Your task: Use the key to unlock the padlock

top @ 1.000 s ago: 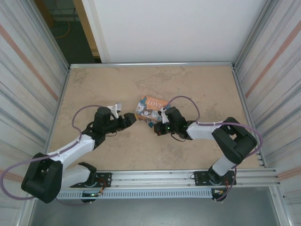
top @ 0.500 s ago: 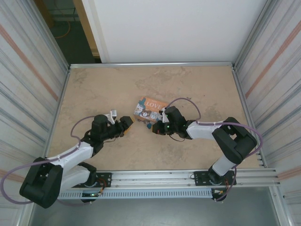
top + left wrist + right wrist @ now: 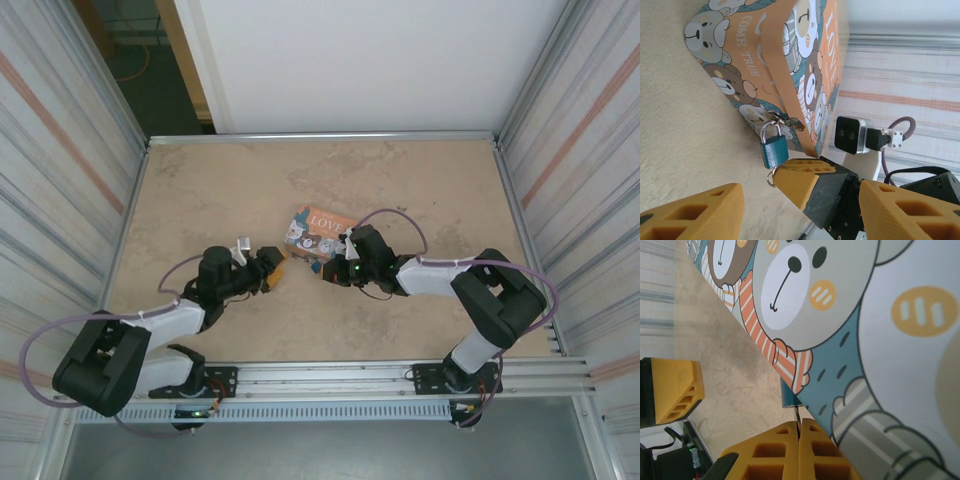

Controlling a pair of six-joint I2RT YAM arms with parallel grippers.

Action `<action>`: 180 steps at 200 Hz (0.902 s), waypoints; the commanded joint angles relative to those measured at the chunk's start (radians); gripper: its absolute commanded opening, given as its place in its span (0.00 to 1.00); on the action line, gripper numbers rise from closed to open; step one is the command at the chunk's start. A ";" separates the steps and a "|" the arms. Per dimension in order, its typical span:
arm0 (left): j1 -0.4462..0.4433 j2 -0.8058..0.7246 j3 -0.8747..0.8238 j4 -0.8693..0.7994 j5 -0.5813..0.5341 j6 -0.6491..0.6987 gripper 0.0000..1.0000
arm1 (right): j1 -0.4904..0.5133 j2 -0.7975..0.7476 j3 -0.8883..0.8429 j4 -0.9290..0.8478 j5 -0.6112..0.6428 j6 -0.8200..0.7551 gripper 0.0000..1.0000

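From above, the left arm (image 3: 170, 318) has folded lower and drawn back a little toward its base over the last second. The left jaws now sit slightly farther from the orange-and-teal tin (image 3: 320, 232). They stand partly open, hold nothing, and point across the bench (image 3: 220, 190) at the right jaws. The tin and the right arm (image 3: 440, 275) have shifted slightly, and the right jaws stay fully shut at the tin's near corner. This suggests the left side is lining up to move in and close at the lock by the right jaws. The shackle is not yet open.

The left wrist camera gives the clearest look. The padlock (image 3: 775, 150), small and teal, hangs by its closed silvery shackle from the tin's hasp. It is straight ahead of the left jaws and just at the tip of the right jaws. A small metal ring (image 3: 771, 178) shows at that tip.

The right wrist camera adds what that view hides. A thin dark key (image 3: 797, 415) is pinched between the shut yellow fingers (image 3: 770, 450) and runs up into the teal body just ahead of them, with the tin's bear print close alongside. Whether the key is fully seated I cannot tell. From overhead the lock is too small to make out.
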 commanded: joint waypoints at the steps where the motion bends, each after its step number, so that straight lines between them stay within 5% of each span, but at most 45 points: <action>1: 0.006 0.035 0.008 0.079 0.035 -0.033 0.62 | 0.002 -0.011 0.036 0.038 -0.027 0.024 0.00; 180: -0.067 0.439 0.110 0.384 0.091 -0.118 0.52 | 0.001 0.010 0.055 0.034 -0.044 0.027 0.00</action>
